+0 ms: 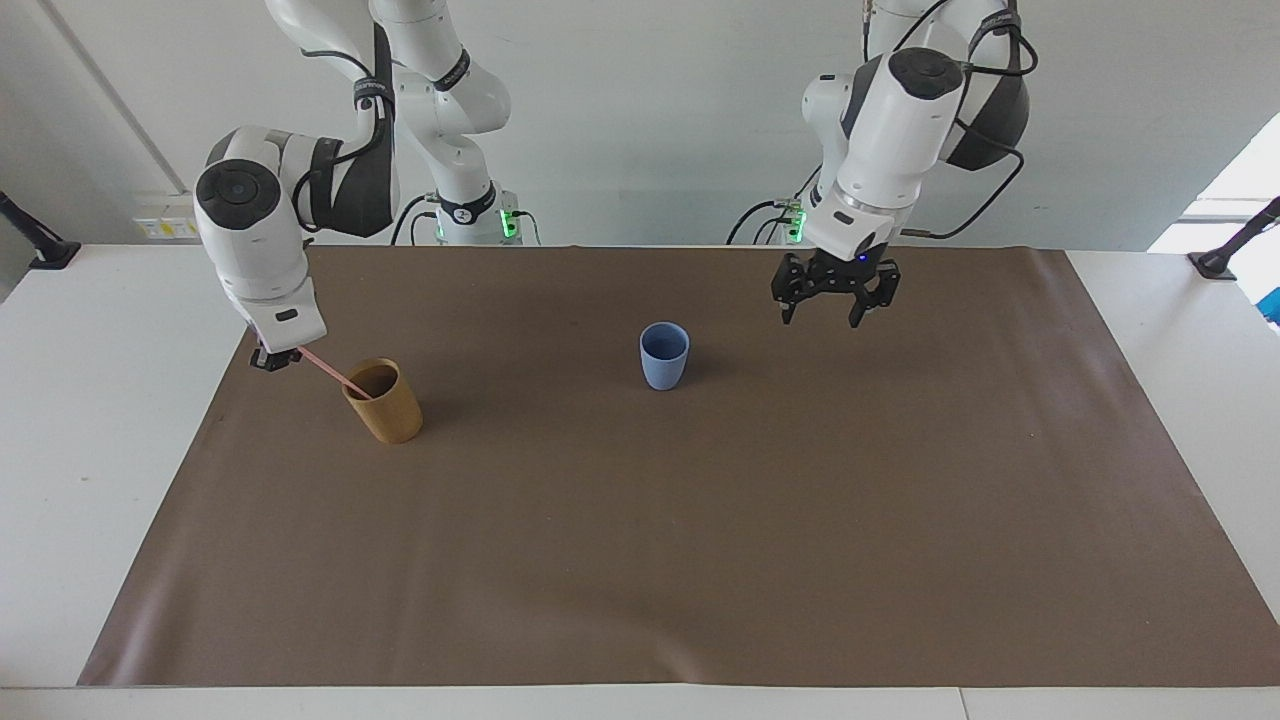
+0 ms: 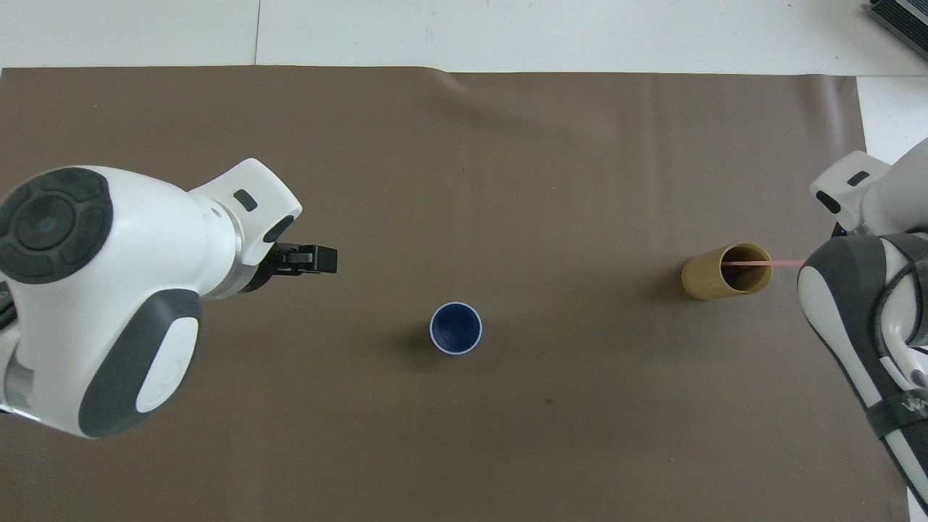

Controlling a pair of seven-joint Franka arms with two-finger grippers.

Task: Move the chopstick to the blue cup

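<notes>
Pink chopstick (image 1: 330,372) slanting from tan cup, apparently claw-held, blue cup (image 1: 664,356) upright mid-mat

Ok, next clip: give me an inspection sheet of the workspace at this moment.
Surface: white table under a brown mat.
Job's things: chopstick slants from the tan cup, its upper end in the right gripper; blue cup upright mid-mat, holding nothing.
Clutter: nothing seen.
Grippers: right shut on the chopstick beside the tan cup; left gripper raised, jaws open, over the mat toward the left arm's end.
Cables: black leads on the left arm.
Surroundings: white wall; black stands at the table's ends.
</notes>
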